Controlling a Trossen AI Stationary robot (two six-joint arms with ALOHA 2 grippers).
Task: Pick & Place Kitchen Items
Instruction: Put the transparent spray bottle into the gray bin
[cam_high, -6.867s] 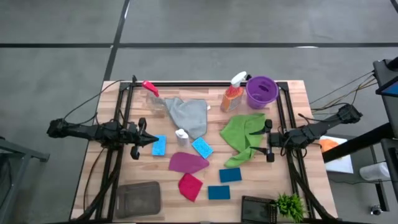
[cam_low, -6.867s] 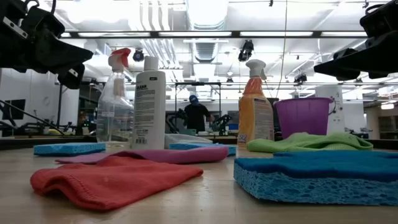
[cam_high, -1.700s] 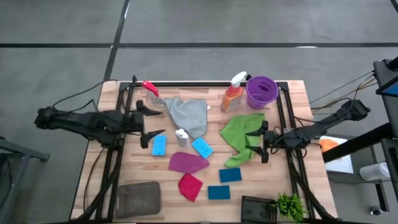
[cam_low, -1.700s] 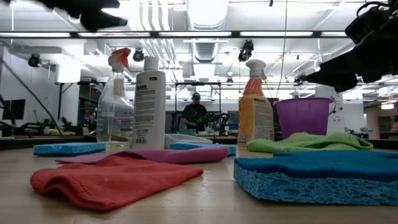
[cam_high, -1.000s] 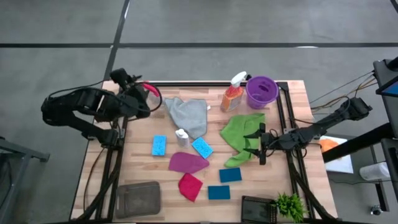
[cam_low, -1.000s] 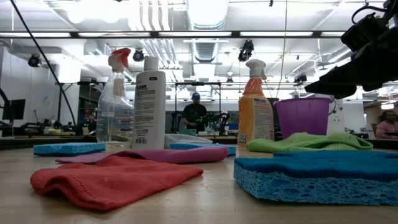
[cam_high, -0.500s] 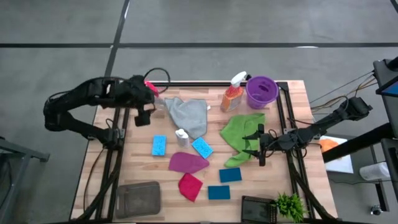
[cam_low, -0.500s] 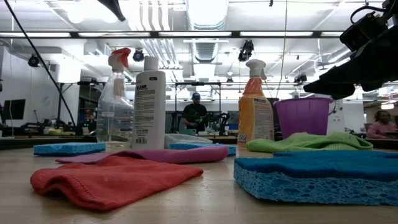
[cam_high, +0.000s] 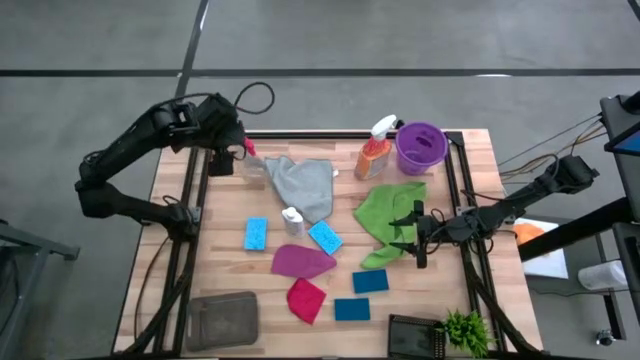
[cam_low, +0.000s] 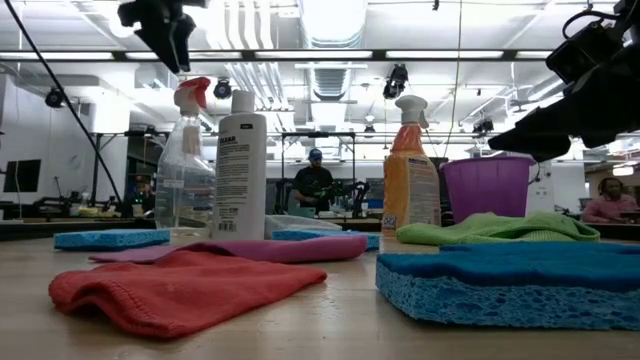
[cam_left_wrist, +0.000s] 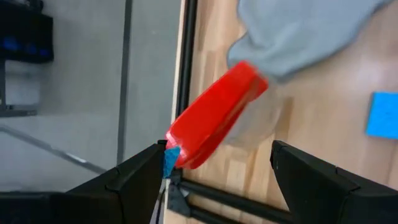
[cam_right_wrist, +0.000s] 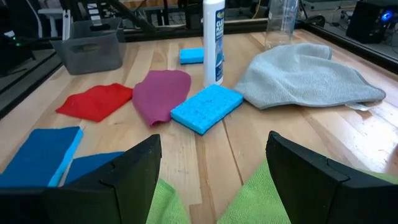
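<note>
Left pincer (cam_high: 222, 160): fingers apart, nothing between them, poised above the red trigger head of the clear spray bottle (cam_high: 247, 160) at the far-left part of the table (cam_high: 470, 170); in the left wrist view the 2 fingers (cam_left_wrist: 134, 180) flank the red trigger
Right pincer (cam_high: 410, 232): fingers spread, empty, low over the green cloth (cam_high: 388, 220), on the side of it away from the clear spray bottle
Clear spray bottle: upright, its base just beside the grey cloth (cam_high: 302, 185)
Grey cloth: crumpled, lying between the clear spray bottle and the orange spray bottle (cam_high: 374, 152)
Orange spray bottle: upright, just beside the purple bucket (cam_high: 421, 147), which is farther from the clear spray bottle
Small white bottle (cam_high: 292, 220): upright at the near edge of the grey cloth
Blue sponges: 1 (cam_high: 255, 233) nearer than the clear spray bottle, 1 (cam_high: 325, 237) just beside the small white bottle, 2 more (cam_high: 370, 281) (cam_high: 351, 309) near the front, well apart from the clear spray bottle
Magenta cloth (cam_high: 302, 261): flat, nearer than the small white bottle
Red cloth (cam_high: 306, 299): nearer still, touching or almost touching the magenta cloth
Grey tray (cam_high: 221, 319): front corner on the clear spray bottle's side
Plant (cam_high: 467, 331): opposite front corner
</note>
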